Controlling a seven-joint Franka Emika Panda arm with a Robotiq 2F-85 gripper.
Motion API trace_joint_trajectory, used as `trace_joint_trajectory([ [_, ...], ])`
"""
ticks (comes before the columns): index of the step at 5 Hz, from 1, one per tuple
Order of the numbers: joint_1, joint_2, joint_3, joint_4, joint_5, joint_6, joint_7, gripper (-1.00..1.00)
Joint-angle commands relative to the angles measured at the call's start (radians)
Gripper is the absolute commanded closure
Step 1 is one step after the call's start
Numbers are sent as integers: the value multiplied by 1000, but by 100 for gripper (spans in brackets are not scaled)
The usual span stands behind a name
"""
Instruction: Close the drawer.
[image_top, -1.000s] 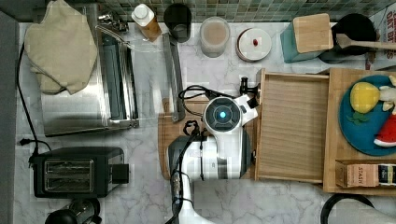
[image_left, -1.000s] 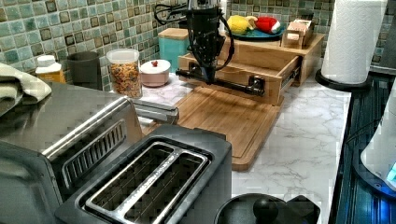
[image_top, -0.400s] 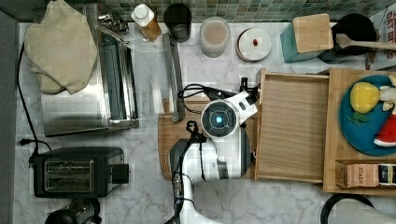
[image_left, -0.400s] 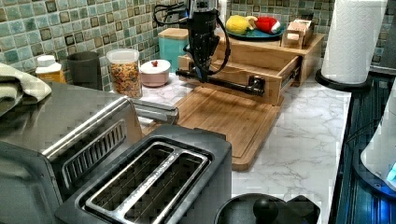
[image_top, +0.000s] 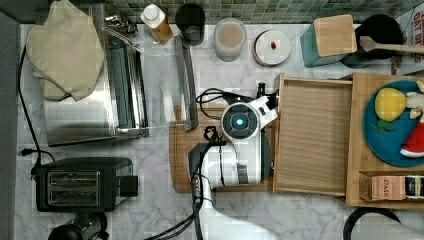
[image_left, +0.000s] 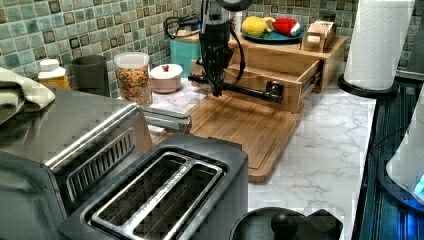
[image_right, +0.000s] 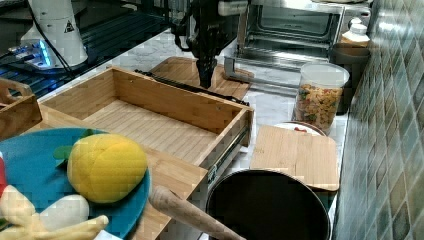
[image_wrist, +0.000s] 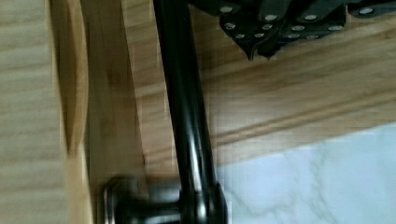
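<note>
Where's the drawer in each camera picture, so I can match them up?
Top view: the drawer is right of centre, pulled open.
Left view: drawer in the upper middle, front facing us.
Right view: drawer at centre left, its inside showing.
Wrist view: drawer front, close up.
Shared landmark: its black handle bar.

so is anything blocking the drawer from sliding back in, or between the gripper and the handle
Nothing visible does. The drawer is empty, so nothing would catch as it slides under the wooden stand. The gripper is right at the black handle bar, over the cutting board.
</note>
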Motion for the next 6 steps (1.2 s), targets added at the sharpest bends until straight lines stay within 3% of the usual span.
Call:
trace_joint_trajectory([
  [1,10,-58,-66,-3,-249,-4,170,100],
  [2,-5,-68,-50,16,-251,-44,165,100],
  [4,-58,-10,-81,27,-229,88,29,100],
  [6,-106,-36,-124,95,-255,-98,-69,100],
])
